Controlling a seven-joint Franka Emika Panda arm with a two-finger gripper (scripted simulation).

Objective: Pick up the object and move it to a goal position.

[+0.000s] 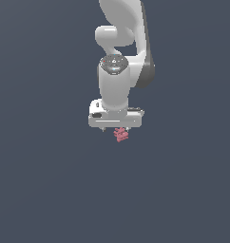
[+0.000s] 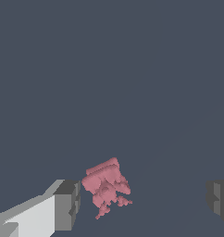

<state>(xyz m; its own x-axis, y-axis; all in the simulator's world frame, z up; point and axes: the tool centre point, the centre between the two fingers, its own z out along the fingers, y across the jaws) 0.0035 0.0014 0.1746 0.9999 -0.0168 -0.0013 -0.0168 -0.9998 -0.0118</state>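
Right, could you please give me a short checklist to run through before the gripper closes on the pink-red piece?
1. Gripper open: ok, both fingers stand wide apart.
2. Pink-red piece between the fingers: ok, in the wrist view.
3. Piece centred in the gap: not ok, it sits close to one finger, far from the other.
4. Fingers low enough to grasp: cannot tell; the exterior view shows the piece just below the hand.
5. Goal position visible: not ok, no marker shows.

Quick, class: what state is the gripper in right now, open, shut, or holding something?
Gripper: open, holding nothing; the pink-red object sits between the fingers, nearer one finger, seemingly untouched.
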